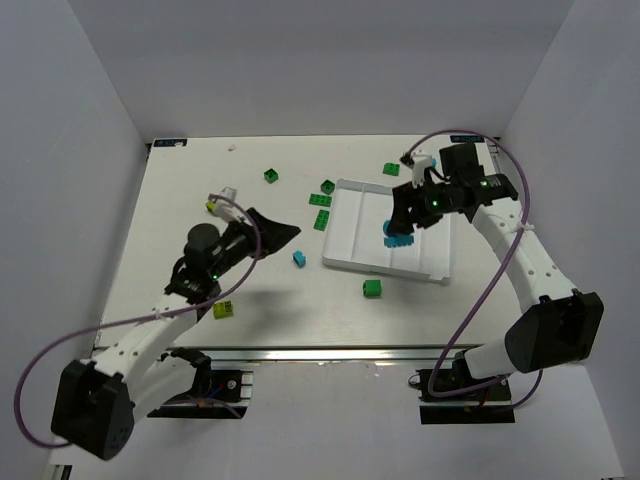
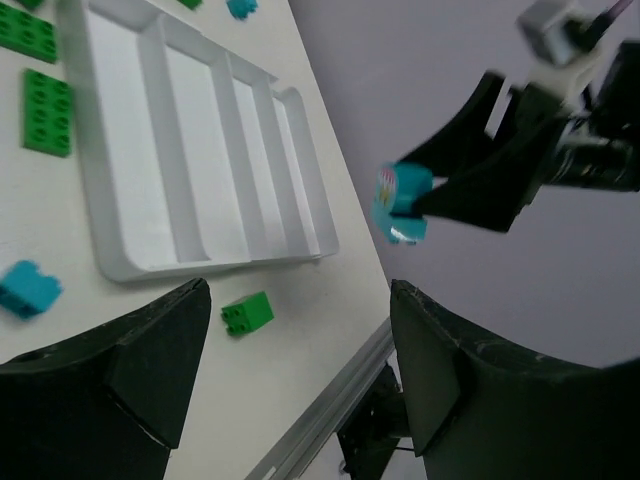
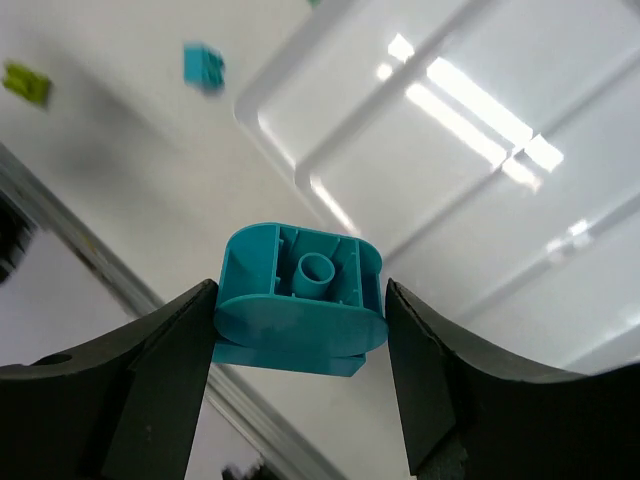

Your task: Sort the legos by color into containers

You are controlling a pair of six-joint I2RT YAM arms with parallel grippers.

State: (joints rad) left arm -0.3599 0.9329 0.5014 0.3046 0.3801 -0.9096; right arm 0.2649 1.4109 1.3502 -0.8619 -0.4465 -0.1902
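Here the right claw (image 3: 300,345) was clamped on a teal brick (image 3: 300,290), one finger on each side, hollow underside facing the wrist camera. The brick hung in the air above the tray (image 1: 360,225), over its right half in the top view; which compartment lay under it I could not tell. The left claw (image 2: 300,320) stood open and empty over the desk (image 1: 200,180), left of the tray. Loose on the desk lay a cyan brick (image 1: 299,258) just beside the left claw, a green brick (image 1: 372,289) near the tray's near edge, a lime brick (image 1: 224,310) and several green ones beyond the tray's far left corner.
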